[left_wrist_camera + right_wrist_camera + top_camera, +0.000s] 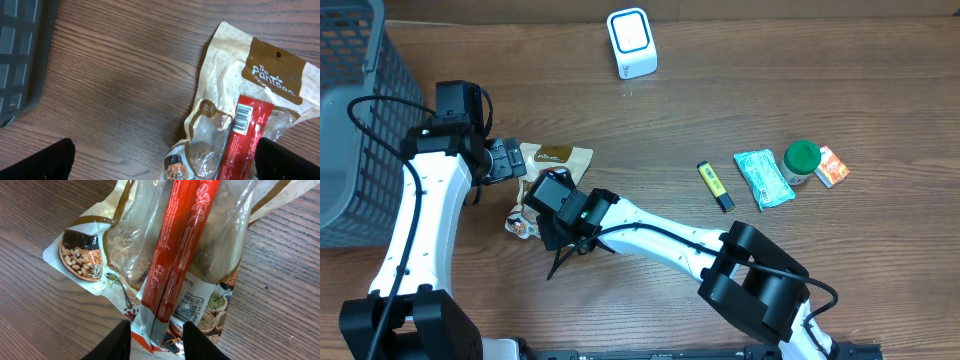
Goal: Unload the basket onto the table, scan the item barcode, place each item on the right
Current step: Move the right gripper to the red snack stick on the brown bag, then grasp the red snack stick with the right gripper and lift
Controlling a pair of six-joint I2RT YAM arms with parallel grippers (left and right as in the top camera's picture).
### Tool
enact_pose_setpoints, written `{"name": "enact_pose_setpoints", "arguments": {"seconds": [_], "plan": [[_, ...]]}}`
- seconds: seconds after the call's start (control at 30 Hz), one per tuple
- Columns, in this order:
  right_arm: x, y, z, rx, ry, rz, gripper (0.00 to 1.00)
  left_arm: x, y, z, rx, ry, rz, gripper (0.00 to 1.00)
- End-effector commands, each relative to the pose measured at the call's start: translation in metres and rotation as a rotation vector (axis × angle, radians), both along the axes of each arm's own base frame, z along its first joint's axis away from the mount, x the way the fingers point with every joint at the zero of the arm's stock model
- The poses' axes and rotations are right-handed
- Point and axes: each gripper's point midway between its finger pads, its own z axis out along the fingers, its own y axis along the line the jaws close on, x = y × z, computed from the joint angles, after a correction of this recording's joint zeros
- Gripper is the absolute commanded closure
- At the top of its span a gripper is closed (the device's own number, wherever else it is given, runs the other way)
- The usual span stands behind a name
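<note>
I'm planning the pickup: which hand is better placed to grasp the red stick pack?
Right, likely. The right hand straddles the red stick pack's end; the left hand hangs open, off-centre over the beige bag.

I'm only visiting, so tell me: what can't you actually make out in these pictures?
Overhead: the black-and-white right arm covers much of the beige-and-clear snack pouch; any barcode is too small to read.
Left wrist: the red plastic wrapper runs off the bottom edge.
Right wrist: that wrapper hides part of the pouch's white barcode label; whether the right gripper pinches the wrapper is unclear.
</note>
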Motion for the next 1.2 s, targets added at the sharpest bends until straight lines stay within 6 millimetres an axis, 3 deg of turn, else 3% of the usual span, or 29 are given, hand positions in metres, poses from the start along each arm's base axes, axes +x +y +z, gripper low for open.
{"name": "enact_pose_setpoints", "arguments": {"seconds": [0.0,0.23,0.37,0.5,0.67,0.8,0.93,1.03,1.13,1.17], "plan": [[-0.002,-0.004,-0.022,-0.045,0.013,-0.006,0.66,0.001,0.003,0.000,0.009,-0.001,0.010,0.00],[-0.002,-0.003,-0.027,-0.047,0.013,-0.005,0.67,0.001,0.003,0.000,0.008,-0.001,0.010,0.00],[-0.002,-0.002,-0.027,-0.045,0.012,-0.004,0.74,0.001,0.003,0.000,0.008,0.000,0.010,0.00],[-0.003,-0.001,-0.027,-0.043,0.016,-0.001,0.96,0.001,0.003,0.000,0.008,-0.001,0.010,0.01],[0.002,-0.006,-0.022,-0.041,0.022,-0.012,0.96,0.001,0.003,0.000,0.008,0.000,0.010,0.00],[0.009,-0.014,0.005,0.003,0.044,0.002,0.96,0.001,0.003,0.000,0.008,0.000,0.010,0.00],[0.005,-0.021,0.046,0.089,0.050,0.174,0.96,0.001,0.003,0.000,0.009,0.000,0.010,0.00],[-0.002,-0.042,0.075,0.112,0.026,0.356,0.96,0.001,0.003,0.000,0.009,-0.001,0.010,0.00],[-0.006,-0.062,0.086,0.088,0.004,0.464,0.96,0.001,0.003,0.000,0.008,0.000,0.010,0.00],[-0.011,-0.078,0.089,0.058,-0.014,0.564,0.96,0.001,0.003,0.000,0.008,0.000,0.010,0.00]]}}
